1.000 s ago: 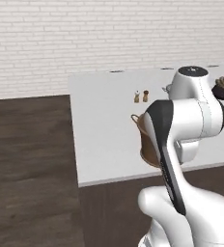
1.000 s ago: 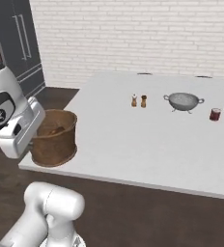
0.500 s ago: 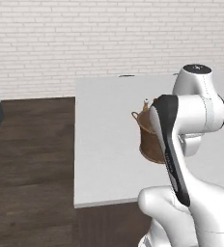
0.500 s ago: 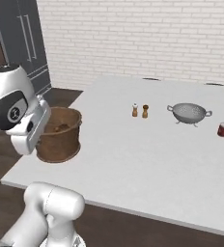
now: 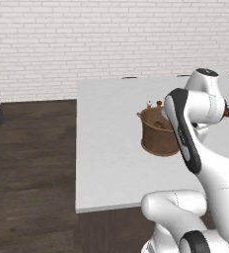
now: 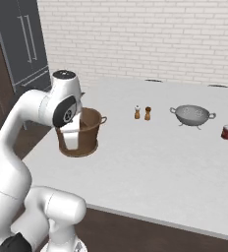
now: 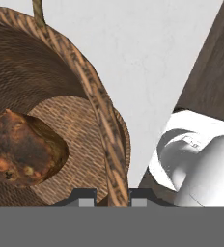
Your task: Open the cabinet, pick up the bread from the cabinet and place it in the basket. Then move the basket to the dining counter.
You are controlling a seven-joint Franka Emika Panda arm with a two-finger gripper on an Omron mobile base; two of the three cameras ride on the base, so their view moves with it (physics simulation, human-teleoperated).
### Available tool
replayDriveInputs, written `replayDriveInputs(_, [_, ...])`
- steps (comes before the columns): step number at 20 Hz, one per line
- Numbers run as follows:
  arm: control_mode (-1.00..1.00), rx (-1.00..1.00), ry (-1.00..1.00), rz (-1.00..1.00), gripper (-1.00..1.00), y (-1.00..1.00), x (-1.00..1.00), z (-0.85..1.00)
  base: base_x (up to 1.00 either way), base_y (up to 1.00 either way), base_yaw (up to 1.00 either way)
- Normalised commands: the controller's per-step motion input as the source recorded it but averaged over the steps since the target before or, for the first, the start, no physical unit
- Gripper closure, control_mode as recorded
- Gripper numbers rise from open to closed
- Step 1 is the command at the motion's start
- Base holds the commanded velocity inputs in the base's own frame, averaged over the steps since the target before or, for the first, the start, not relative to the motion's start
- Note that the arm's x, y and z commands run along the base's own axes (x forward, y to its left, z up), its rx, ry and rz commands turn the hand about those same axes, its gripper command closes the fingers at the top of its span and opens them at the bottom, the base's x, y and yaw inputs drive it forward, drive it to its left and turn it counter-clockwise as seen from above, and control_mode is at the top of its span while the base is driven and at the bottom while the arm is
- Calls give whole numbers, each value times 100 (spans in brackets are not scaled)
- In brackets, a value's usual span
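Two small brown shakers (image 6: 136,112) (image 6: 148,113), upright, just beside each other. Grey steel colander with side handles (image 6: 192,115), to their right, apart. Small red can (image 6: 227,132), upright, right of the colander. Tall dark grey refrigerator with paired vertical handles (image 6: 22,44), before the white brick wall (image 6: 150,34). Dark wood plank floor (image 5: 30,163).

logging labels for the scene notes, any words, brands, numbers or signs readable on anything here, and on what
None can be read.
The red can shows no legible label: too small to tell.
The two shakers, the steel colander and the basket on the dining counter carry no text.
The bread in the basket and the brick wall bear no signs either.
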Motion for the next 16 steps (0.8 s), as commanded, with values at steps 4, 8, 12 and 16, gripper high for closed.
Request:
replayDriveInputs(4, [-100,0,0,22,100,-41,100,-50,0,0,0])
replayDriveInputs(8, [-100,0,0,17,100,-27,92,-46,0,0,0])
replayDriveInputs(12, [-100,0,0,15,100,-16,74,-62,0,0,0])
replayDriveInputs(16, [-100,0,0,12,100,-5,71,-70,0,0,0])
